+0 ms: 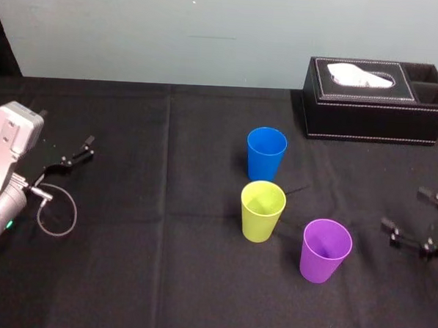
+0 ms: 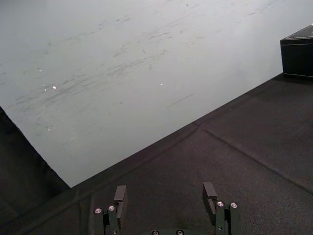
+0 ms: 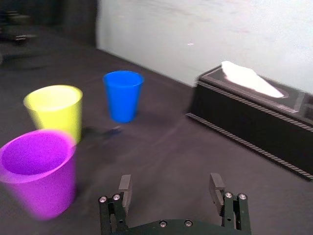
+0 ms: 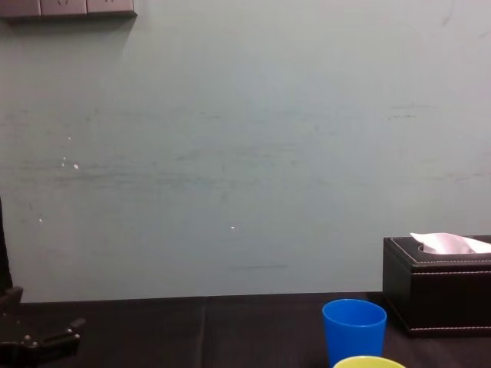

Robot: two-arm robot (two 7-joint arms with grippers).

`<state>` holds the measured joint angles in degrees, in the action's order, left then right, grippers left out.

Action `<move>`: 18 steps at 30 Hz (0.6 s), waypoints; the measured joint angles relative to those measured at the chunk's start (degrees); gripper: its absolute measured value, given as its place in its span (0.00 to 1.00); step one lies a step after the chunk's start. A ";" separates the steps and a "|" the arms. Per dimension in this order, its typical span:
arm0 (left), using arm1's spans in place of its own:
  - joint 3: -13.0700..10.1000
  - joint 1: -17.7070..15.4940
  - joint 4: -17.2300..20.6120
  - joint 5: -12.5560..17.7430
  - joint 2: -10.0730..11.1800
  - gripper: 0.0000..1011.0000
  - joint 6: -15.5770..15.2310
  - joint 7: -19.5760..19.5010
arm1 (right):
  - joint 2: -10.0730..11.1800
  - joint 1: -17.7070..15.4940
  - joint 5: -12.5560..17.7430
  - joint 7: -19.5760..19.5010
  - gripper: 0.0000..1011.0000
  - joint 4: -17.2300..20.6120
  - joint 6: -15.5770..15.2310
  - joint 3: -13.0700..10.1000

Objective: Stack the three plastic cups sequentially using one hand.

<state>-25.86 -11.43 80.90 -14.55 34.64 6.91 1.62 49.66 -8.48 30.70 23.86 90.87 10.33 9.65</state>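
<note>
Just left of the right claw (image 1: pixel 405 210) stands the purple cup (image 1: pixel 325 250).

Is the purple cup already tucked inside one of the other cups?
No, the purple cup stands by itself, apart from the yellow-green cup and the blue cup.

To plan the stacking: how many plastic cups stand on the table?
3: blue cup farthest back, yellow-green cup in front of it, purple cup nearest, rightmost. None seems hidden.
</note>
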 joint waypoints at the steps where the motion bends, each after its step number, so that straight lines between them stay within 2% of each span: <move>1: 0.00 0.00 0.00 0.00 0.00 1.00 0.00 0.00 | 0.77 -1.14 0.64 2.39 0.99 -0.28 1.49 -0.38; 7: 0.00 0.00 0.00 0.00 0.00 1.00 0.00 0.00 | 2.62 -3.97 2.63 11.32 0.99 -1.26 6.43 -0.84; 10: 0.00 0.00 0.00 0.00 0.00 1.00 0.00 0.00 | 2.96 -4.57 2.99 13.95 0.99 -1.25 7.33 -0.60; 14: 0.00 0.00 0.00 0.00 0.00 1.00 0.00 0.00 | 3.12 -5.27 3.58 16.68 0.99 -0.54 7.29 -0.19; 18: 0.00 0.00 0.00 0.00 0.00 1.00 0.00 0.00 | 3.25 -5.78 4.04 18.02 0.99 0.98 4.65 0.23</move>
<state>-25.86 -11.43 80.90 -14.55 34.65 6.91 1.62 52.91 -14.26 34.74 41.88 91.85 14.98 9.88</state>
